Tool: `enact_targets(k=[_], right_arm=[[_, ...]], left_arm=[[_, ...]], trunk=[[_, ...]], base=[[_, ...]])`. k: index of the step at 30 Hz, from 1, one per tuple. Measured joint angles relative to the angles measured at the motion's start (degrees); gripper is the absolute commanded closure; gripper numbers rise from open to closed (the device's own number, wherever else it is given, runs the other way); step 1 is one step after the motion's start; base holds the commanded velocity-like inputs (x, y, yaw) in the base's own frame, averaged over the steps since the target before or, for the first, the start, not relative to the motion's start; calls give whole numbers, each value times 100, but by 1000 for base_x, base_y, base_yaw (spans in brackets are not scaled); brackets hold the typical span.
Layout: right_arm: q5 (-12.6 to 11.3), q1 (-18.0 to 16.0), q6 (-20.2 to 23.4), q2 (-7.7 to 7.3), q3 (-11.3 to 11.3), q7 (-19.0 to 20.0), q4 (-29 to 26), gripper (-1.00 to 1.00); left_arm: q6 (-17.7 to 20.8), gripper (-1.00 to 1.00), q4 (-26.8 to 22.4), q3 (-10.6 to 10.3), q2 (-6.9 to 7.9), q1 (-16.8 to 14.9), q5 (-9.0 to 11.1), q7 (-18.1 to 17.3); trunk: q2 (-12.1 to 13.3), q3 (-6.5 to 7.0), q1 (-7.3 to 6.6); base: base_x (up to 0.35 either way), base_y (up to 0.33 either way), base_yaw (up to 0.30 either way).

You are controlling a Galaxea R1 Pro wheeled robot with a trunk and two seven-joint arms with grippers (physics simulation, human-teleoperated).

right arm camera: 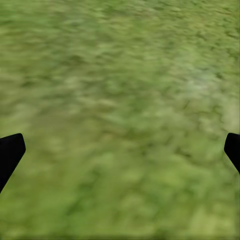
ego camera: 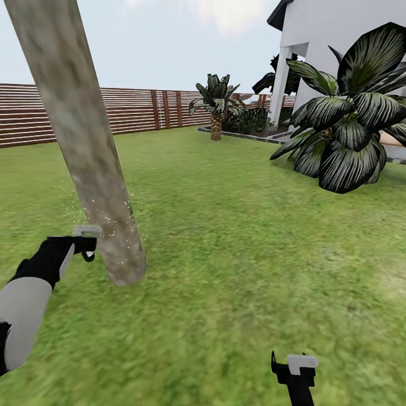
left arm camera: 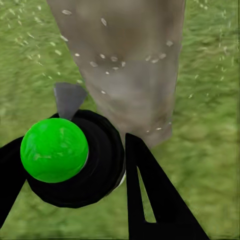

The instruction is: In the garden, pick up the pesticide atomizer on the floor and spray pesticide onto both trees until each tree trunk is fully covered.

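While my left claw gripped the atomizer beside the speckled tree trunk, my right claw hung open over lawn; a broad-leaved plant stood well apart.

The left gripper reaches forward with fingers clamped, while the right gripper hangs low, fingers spread.

The tree trunk rises thick, pale grey-brown and mottled from the lawn at near left, leaning in the head view. Pale pesticide specks dot its lower bark and the air beside it. The atomizer, black with a green ball top, sits just beside the trunk's base, held in the left gripper.
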Motion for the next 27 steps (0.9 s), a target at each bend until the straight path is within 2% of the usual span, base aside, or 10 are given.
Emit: enact_targets(k=[3, 5, 8, 12, 18, 22, 27], right_arm=[[0, 0, 0, 0, 0, 0, 0, -100], [0, 0, 0, 0, 0, 1, 0, -100], [0, 0, 1, 0, 0, 5, 0, -100], [0, 0, 0, 4, 0, 3, 0, -100], [0, 0, 0, 5, -1, 0, 1, -100], [0, 0, -2, 6, 0, 0, 0, -100], [0, -1, -2, 1, 0, -1, 0, -100]], left_arm=[[-5, 100, 0, -456, 41, 40, -10, -446], [-1, 100, 3, -518, 43, 41, -21, -521], [10, 100, 5, -537, 32, 42, -23, -544], [6, 100, -3, -492, 62, 34, -27, -547], [31, 100, -13, -478, 293, -26, 29, -540], [30, 100, -20, -483, 262, -40, 46, -533], [43, 100, -329, -458, 260, -6, 43, -529]], trunk=[[0, 0, -2], [0, 0, -3], [0, 0, -4], [0, 0, -1], [0, 0, 0], [0, 0, 0], [0, 0, 0]], base=[[154, 9, 0], [305, 68, 0], [307, 87, 0], [77, 19, 87], [3, -6, 195], [0, -206, 16], [0, -270, 1]])
